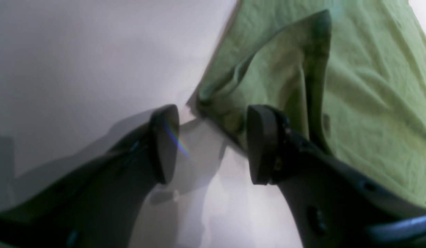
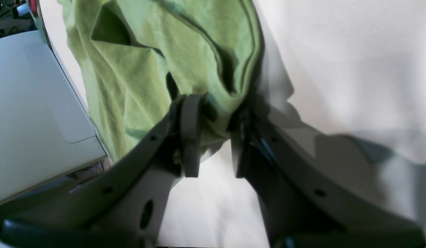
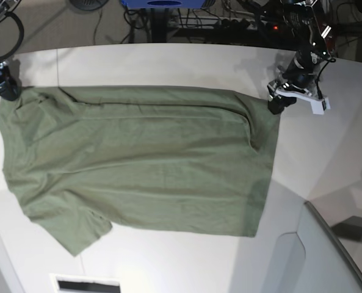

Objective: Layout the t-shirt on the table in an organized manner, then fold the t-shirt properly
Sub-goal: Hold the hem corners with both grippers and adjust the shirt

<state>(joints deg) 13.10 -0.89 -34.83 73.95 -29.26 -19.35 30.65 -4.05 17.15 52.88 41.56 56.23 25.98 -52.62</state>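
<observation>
The plain olive-green short-sleeved cotton t-shirt lay spread almost flat across the large white smooth tabletop, its length running from one side of the base view to the other, with one short sleeve sticking out toward the near edge. The left claw stood spread at the corner of the cloth on the base view's right; in the left wrist view its two dark pads were well apart with bare tabletop between them, and a folded, creased corner of the t-shirt lay just beyond the pad on the right, which overlapped the fabric's edge in that view without gripping it. The right claw was at the opposite end, on the base view's left, at the far corner of the garment. In the right wrist view its pads stood part open around a bunched fold of green fabric, which rose in loose ridges beyond the fingers. A pale grey panel showed at the left of that view. Thin seam lines crossed the tabletop.
</observation>
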